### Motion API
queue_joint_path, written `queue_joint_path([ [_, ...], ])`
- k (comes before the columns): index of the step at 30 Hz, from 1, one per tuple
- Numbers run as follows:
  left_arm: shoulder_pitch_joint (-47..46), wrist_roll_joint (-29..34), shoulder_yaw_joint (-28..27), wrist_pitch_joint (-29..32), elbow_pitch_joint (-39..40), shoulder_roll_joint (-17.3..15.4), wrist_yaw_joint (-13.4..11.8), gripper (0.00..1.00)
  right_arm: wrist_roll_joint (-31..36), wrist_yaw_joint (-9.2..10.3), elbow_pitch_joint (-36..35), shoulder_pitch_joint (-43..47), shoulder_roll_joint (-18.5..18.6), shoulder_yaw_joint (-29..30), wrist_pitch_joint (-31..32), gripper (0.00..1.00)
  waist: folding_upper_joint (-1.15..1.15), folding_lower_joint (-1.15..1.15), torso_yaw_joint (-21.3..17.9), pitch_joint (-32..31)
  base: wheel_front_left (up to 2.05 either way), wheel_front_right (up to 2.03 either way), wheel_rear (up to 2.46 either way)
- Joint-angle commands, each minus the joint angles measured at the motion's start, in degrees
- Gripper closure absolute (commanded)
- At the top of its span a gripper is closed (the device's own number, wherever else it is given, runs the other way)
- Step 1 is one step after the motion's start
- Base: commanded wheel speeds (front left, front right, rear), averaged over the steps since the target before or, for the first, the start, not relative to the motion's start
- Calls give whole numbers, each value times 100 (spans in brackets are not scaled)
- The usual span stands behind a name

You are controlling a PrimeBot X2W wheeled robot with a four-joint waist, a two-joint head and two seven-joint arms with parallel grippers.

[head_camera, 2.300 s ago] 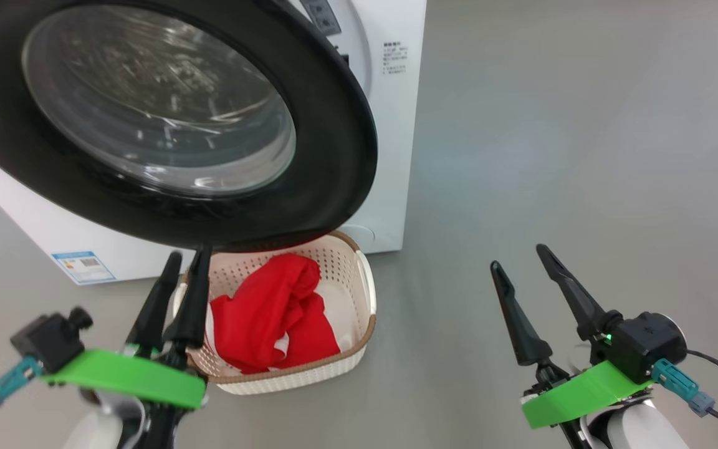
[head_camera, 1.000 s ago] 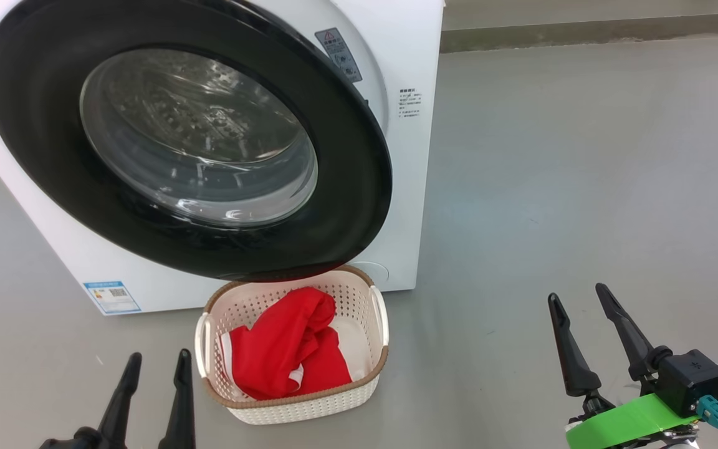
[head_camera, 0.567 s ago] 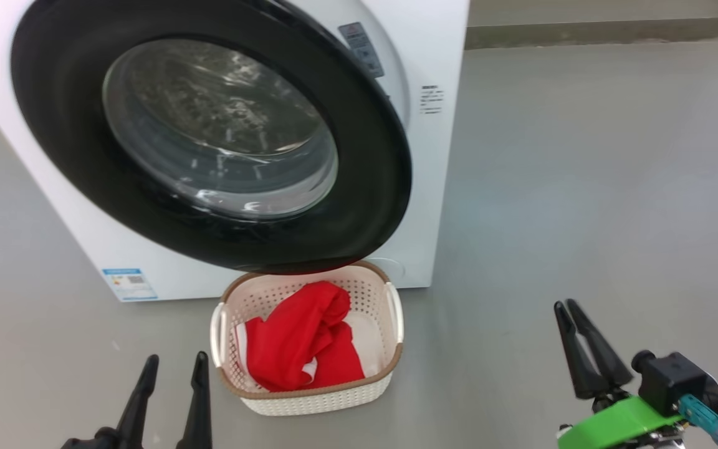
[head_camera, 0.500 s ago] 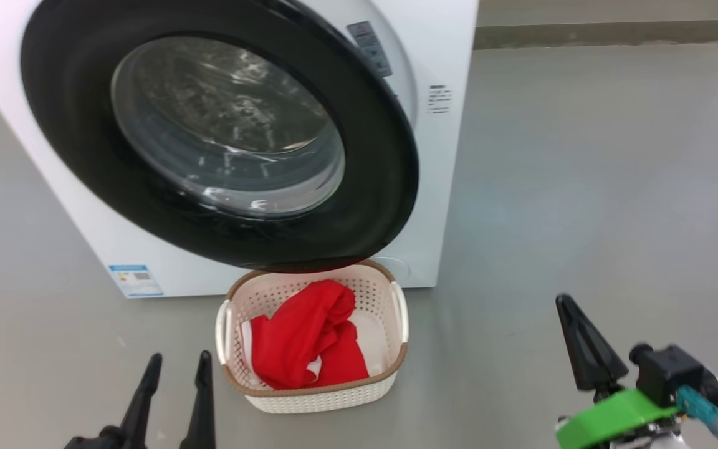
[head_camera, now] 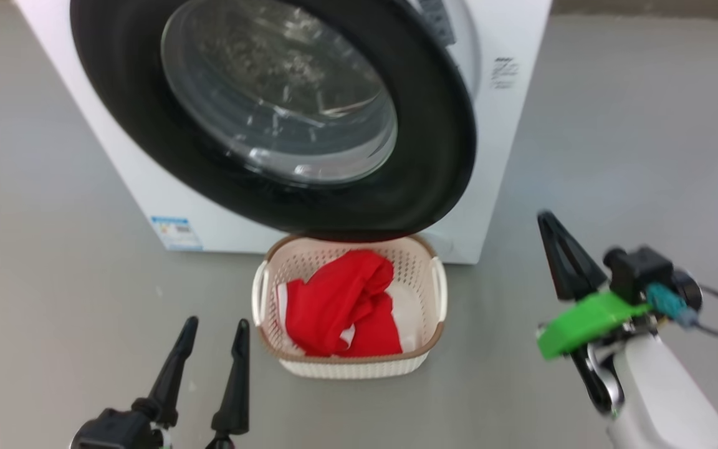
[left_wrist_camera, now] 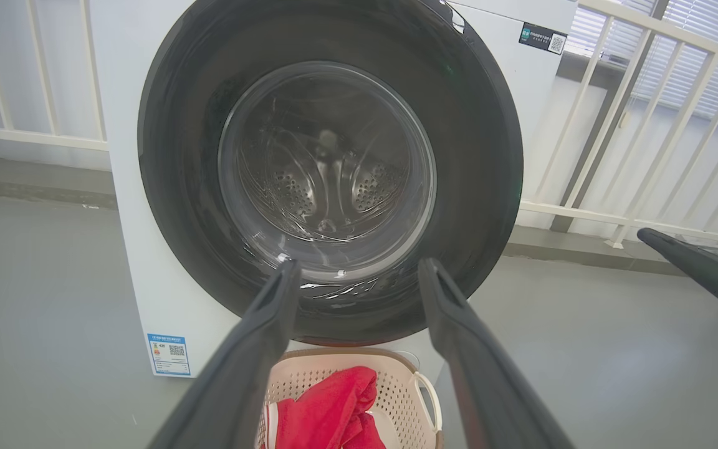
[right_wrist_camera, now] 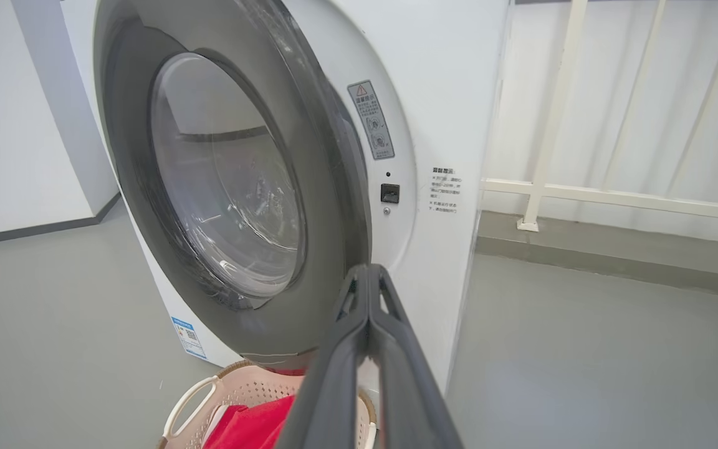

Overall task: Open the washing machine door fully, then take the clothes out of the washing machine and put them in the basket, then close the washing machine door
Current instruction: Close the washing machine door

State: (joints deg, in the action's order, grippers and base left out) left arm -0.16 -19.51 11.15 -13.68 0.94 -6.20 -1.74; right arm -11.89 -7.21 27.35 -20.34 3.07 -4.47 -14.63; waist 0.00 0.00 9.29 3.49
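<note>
Right gripper (head_camera: pixel 548 219) first: its two dark fingers are pressed tight together into a single point, nothing between them, hanging in the air over the floor (head_camera: pixel 633 112) to the right of the basket (head_camera: pixel 349 369). From its own wrist camera, that closed tip sits in front of the white washing machine (right_wrist_camera: pixel 452 81), just below the small dark latch (right_wrist_camera: pixel 390 193). A green bracket (head_camera: pixel 583 318) rides on the wrist, a little blurred.

Over to the left gripper (head_camera: pixel 217 324): fingers spread wide, empty, touching nothing, low at the near left of the basket. Its wrist is cut off by the bottom edge of the head view.

Now the basket, cream with a brown rim, standing on the floor right against the foot of the machine. The red clothes (head_camera: pixel 340 305) lie bunched inside it, white trim showing. The far rim is tucked behind the lower edge of the washing machine door (head_camera: pixel 440 143).

And that door is not home yet! From the right wrist it stands off the machine's front on the latch side, with the warning label (right_wrist_camera: pixel 371 118) in plain sight beside it. Through the glass bowl, in the left wrist view, the perforated drum shows. The top of the machine runs out of the head view.

A blue sticker (head_camera: pixel 175 232) marks the machine's lower left corner. The floor is smooth plain grey. Behind the machine runs a white railing (right_wrist_camera: pixel 552 112), and a pale wall (right_wrist_camera: pixel 22 125) with a dark skirting closes off the left.
</note>
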Motion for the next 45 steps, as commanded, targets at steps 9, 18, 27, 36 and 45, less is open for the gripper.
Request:
queue_joint_path([
  [9,-535,332,58,-70,117,-10,-3,0,126,-28,671,-1363,-19,-429,-37,100,0,0,625,784,0,0,0],
  [18,-784,313,151,-116,-42,84,110,0,313,-28,1403,-2266,-19,-482,-37,100,0,0,923,1101,0,0,0],
  [27,-887,304,175,-129,-89,155,193,0,867,-28,1726,-2854,-19,27,-37,100,0,0,1088,1262,0,0,0],
  [36,-952,277,162,-130,-70,253,269,0,1659,-28,2090,-3552,28,823,-37,100,0,0,1259,1399,0,0,0],
  [45,-1071,261,169,-131,-107,313,358,0,2170,-28,2170,-4095,191,1382,-37,100,0,0,1360,1545,0,0,0],
])
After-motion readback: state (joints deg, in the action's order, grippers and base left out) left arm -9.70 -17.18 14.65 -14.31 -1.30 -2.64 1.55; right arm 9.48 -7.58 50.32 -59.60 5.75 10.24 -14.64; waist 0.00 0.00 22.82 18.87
